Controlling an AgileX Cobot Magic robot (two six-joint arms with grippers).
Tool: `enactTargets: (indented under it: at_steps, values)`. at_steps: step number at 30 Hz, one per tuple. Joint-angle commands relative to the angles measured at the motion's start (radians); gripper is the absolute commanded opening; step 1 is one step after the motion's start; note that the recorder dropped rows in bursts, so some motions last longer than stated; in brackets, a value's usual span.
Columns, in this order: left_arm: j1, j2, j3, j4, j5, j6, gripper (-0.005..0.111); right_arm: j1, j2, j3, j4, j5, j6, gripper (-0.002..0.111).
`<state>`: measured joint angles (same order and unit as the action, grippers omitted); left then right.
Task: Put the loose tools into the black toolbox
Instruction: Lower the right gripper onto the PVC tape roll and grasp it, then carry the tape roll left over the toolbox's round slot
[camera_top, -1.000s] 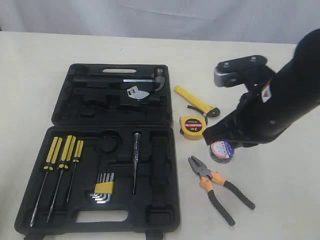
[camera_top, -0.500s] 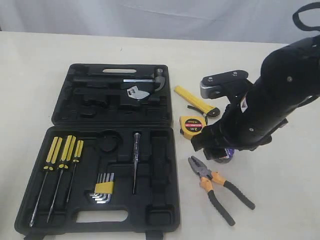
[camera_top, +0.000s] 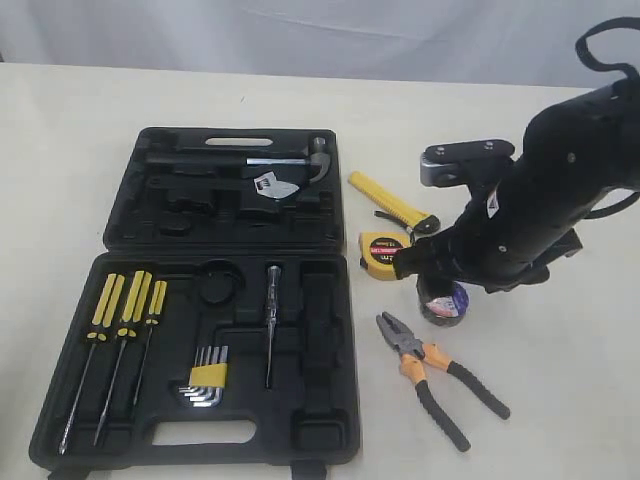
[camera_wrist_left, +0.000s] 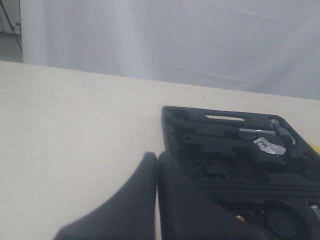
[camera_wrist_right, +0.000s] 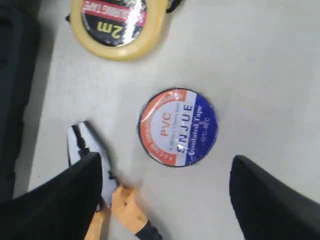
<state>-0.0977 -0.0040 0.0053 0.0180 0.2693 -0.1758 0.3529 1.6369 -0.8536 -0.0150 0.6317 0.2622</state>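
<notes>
The left claw (camera_wrist_left: 156, 200), pressed together, faces the black toolbox (camera_top: 312, 300). Right of the toolbox on the counter (camera_top: 560, 400), the PVC tape roll (camera_wrist_right: 178, 127) lies flat between tape measure (camera_wrist_right: 116, 25) and pliers (camera_wrist_right: 85, 142). The right claw (camera_wrist_right: 165, 172) hangs spread above it. The roll looks light, stiff and probably slick, so pinching across its outer rim seems best.

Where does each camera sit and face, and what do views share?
Exterior: high, off-arm, looking down on the black toolbox; right arm shows.
Left wrist: low, facing along the table at the toolbox; shut left pincer shows.
Right wrist: facing down onto tape roll, tape measure, pliers; open right pincer shows.
Shared: tape roll, in exterior and right wrist.
</notes>
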Motion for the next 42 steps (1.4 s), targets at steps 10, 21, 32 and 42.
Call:
enactTargets:
  at_steps: [10,21,32,42]
  values:
    - [-0.006,0.004,-0.005,0.005,0.001,0.000,0.000,-0.025,0.123,-0.005,-0.009,-0.107,-0.063,0.079]
    - [-0.006,0.004,-0.005,0.005,0.001,0.000,0.000,-0.025,0.194,-0.005,-0.009,-0.132,-0.063,0.055]
    - [-0.006,0.004,-0.005,0.005,0.001,0.000,0.000,0.005,0.036,-0.150,0.033,0.092,-0.071,0.002]
    - [-0.006,0.004,-0.005,0.005,0.001,0.000,0.000,0.278,0.103,-0.476,0.036,0.192,-0.067,0.002]
